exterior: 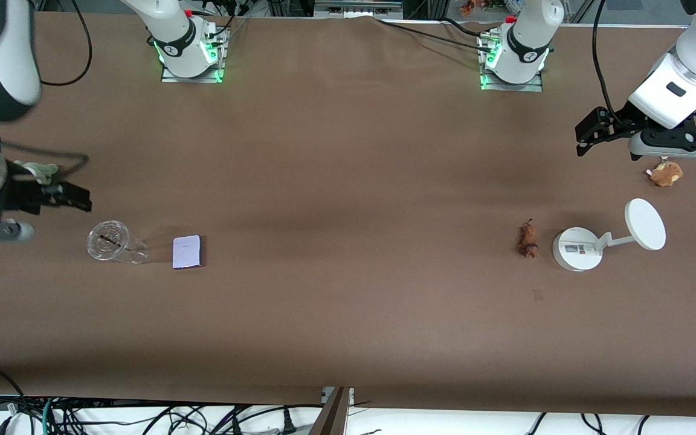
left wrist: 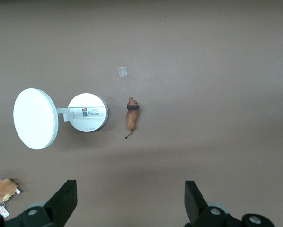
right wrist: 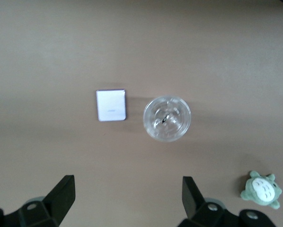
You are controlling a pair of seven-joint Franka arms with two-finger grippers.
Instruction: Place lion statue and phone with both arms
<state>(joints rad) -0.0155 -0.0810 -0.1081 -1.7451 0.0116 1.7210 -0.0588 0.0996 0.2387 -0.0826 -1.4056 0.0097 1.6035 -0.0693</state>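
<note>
The lion statue (exterior: 528, 240) lies on the brown table toward the left arm's end, beside a white round-based stand (exterior: 577, 249). It also shows in the left wrist view (left wrist: 132, 117). The phone (exterior: 188, 251) lies flat toward the right arm's end, beside a clear glass cup (exterior: 109, 241), and shows in the right wrist view (right wrist: 111, 105). My left gripper (exterior: 586, 136) hangs open and empty over the table beside a brown plush; its view shows the open jaws (left wrist: 130, 198). My right gripper (exterior: 76, 198) hangs open and empty over the table by the cup; its view shows the same (right wrist: 128, 196).
The stand carries a white disc (exterior: 645, 224). A brown plush with a tag (exterior: 665, 173) lies under the left hand. A grey-green plush (exterior: 40, 171) lies by the right hand. A small tape mark (exterior: 538, 294) is nearer the front camera than the lion.
</note>
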